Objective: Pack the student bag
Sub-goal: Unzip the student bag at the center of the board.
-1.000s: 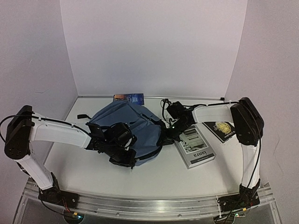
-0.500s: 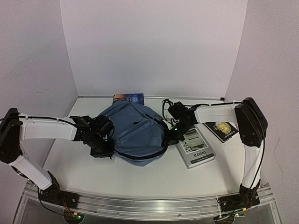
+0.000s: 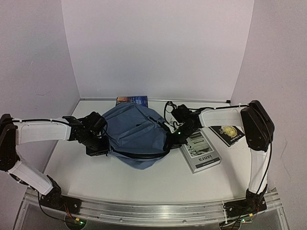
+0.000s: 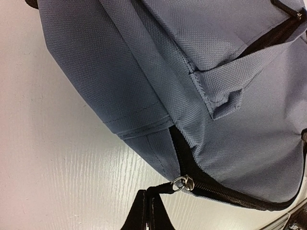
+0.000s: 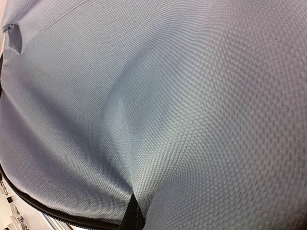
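Note:
The slate-blue student bag (image 3: 136, 134) lies flat mid-table, its main zip showing as a dark line round the near edge. My left gripper (image 3: 102, 147) is at the bag's left side. In the left wrist view it (image 4: 148, 215) is shut on the black zipper pull (image 4: 165, 188), which hangs from a metal ring (image 4: 182, 183) on the bag (image 4: 192, 72). My right gripper (image 3: 173, 138) is at the bag's right edge. In the right wrist view it (image 5: 132, 215) is shut, pinching a fold of the bag's fabric (image 5: 168, 96).
A grey book (image 3: 200, 151) lies just right of the bag. A black book with a gold emblem (image 3: 228, 133) lies further right, under my right arm. A blue book (image 3: 133, 100) lies behind the bag by the back wall.
My left gripper has moved from the bag's near front edge round to its left side, drawing the zipper pull along. My right gripper has stayed at the bag's right edge.

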Available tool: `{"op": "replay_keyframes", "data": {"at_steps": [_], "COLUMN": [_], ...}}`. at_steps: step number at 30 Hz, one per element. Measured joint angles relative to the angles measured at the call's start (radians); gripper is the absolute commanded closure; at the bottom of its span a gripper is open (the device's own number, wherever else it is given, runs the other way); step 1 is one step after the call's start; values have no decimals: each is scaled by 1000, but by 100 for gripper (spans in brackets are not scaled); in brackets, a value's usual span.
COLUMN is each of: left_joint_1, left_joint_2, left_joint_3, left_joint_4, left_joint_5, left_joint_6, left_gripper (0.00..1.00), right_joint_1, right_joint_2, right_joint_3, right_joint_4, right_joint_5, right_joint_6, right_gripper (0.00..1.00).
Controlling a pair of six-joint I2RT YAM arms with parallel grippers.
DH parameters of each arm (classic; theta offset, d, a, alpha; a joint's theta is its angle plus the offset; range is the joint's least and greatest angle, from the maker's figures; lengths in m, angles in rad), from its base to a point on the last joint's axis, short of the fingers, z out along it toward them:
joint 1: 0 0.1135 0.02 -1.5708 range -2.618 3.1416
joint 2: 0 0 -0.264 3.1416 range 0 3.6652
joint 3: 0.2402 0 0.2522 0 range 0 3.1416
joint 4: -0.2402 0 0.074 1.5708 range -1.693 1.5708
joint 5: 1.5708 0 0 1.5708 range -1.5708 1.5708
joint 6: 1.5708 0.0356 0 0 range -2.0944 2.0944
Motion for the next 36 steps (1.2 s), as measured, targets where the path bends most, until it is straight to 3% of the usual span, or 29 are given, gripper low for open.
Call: {"op": "replay_keyframes", "data": {"at_steps": [2,3,6,13,17,21,29,36], "left_joint_1": [1,3,14,61,78,164,305,329], "left_joint_2": [16,22,25,-41,-60,-6,234,433], "left_joint_3": [0,-1,-10,-14,86,229,483,617], "left_joint_4": [5,7,16,-28,-66,-72,-60,-38], "left_joint_5": [-2,-2,2,-5,-41,-51,-1,66], "left_joint_6": [8,10,18,53,110,185,359,467], "left_gripper": [98,92,58,8,2,0,0,5], "right_joint_1": [0,0,-1,-37,-41,-41,-41,-41], "right_joint_2": [0,0,-2,-6,-6,-6,-6,-6], "right_joint_3": [0,0,-5,-11,-11,-11,-11,-6], "right_joint_4": [-2,-2,-5,-72,-80,-83,-86,-93], "right_joint_5": [0,0,4,11,3,0,0,1], "right_joint_6": [-5,-9,-21,-44,-53,-63,-78,-95], "right_gripper": [100,100,100,100,100,100,100,100]}}
